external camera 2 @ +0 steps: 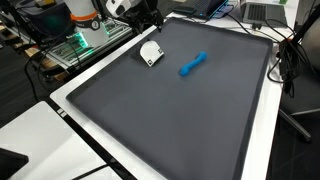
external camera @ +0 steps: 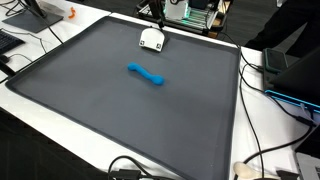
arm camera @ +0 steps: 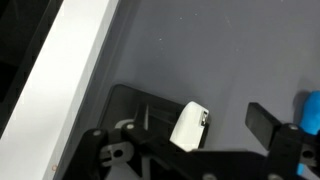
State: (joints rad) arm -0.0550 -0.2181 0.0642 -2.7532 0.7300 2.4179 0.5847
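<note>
Gripper held fully open, nothing grasped, poised above white block so block is framed between fingers. Blue stick laid flat farther off, untouched, on mat.

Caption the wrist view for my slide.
Open gripper above a white object on the gray mat, a blue object at the frame's right edge.

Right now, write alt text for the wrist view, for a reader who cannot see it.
An open gripper comes in from the bottom edge, its dark fingers on either side of a small white object on a grey mat. A blue object shows at the right edge, and a white table border runs along the left.
</note>
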